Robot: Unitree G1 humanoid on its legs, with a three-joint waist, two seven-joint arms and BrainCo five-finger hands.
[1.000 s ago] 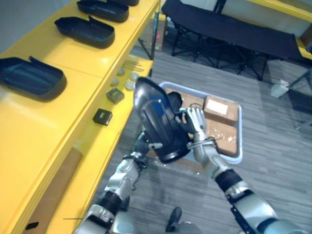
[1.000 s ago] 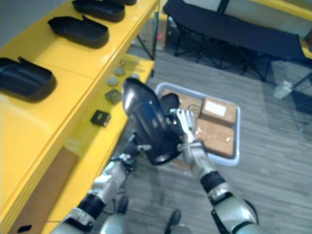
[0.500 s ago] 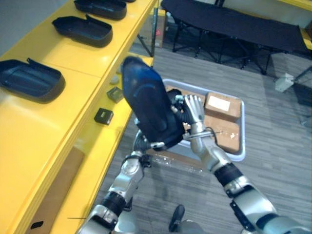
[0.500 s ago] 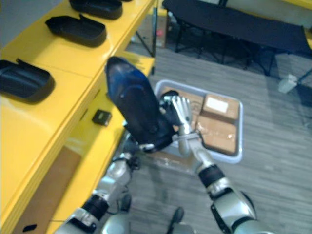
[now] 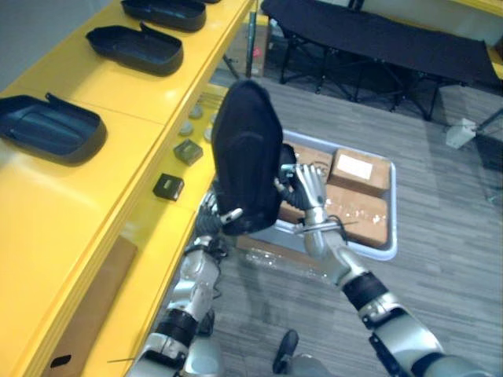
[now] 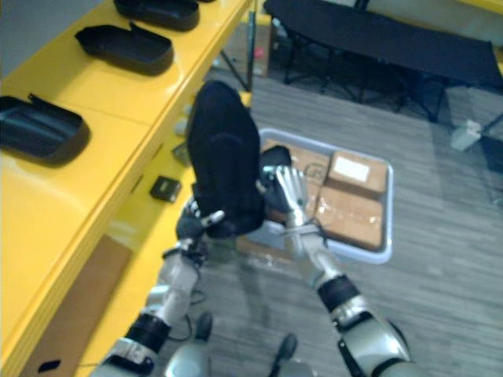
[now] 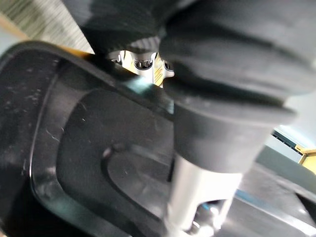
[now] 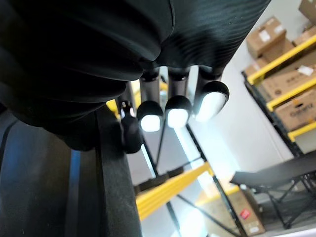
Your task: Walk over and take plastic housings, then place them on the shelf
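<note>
I hold a black plastic housing [image 5: 247, 157] upright between both hands, beside the front edge of the yellow shelf [image 5: 118, 102]. Its hollow inside faces me. My left hand [image 5: 211, 221] grips its lower left edge. In the left wrist view the thumb [image 7: 207, 148] presses on the housing's hollow inside [image 7: 74, 148], with the fingers behind the rim. My right hand [image 5: 312, 192] holds the right edge, and its fingers [image 8: 177, 111] curl over the rim [image 8: 113, 187].
Three more black housings lie hollow side up on the shelf top [image 5: 51, 126] [image 5: 137, 49] [image 5: 165, 12]. Small boxes [image 5: 167, 187] [image 5: 187, 151] sit on the lower ledge. On the floor behind stands a grey tray [image 5: 391, 236] of cardboard boxes [image 5: 361, 169], and beyond it a black folding cot [image 5: 377, 39].
The housing has risen and swung from a slant to nearly upright, closer to the shelf. My left hand came up with it and its fingers curled onto the lower edge.
</note>
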